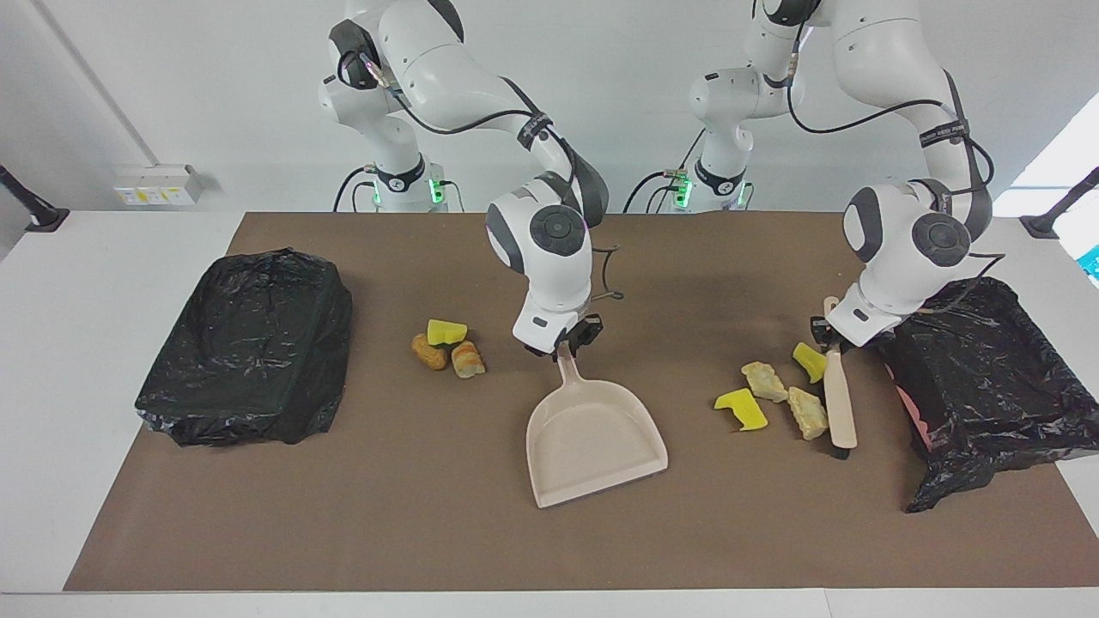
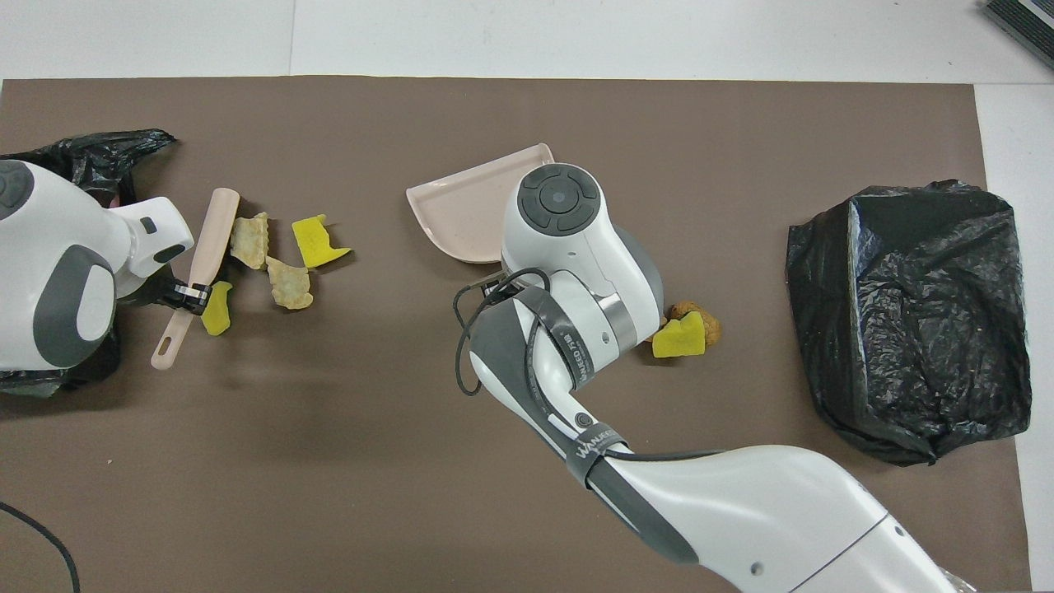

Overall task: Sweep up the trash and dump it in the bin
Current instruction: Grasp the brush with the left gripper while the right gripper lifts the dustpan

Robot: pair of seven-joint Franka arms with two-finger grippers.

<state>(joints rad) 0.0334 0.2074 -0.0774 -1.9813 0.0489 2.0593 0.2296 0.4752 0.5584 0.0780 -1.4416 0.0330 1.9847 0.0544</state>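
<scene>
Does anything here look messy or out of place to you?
Yes: scraps are scattered on the brown mat in two clumps, four beside the brush in the left hand, three untouched toward the right arm's end. The dustpan in the right hand sits askew, empty.

Both arms are glossy white with dark grey joint caps and black cables strapped along their links. Green lights glow at their bases, and black bands carry lettering.

White table (image 1: 103,257), brown mat (image 1: 429,515), two black-bagged bins (image 1: 249,343), scattered trash (image 1: 446,343), dustpan (image 1: 592,438)
</scene>
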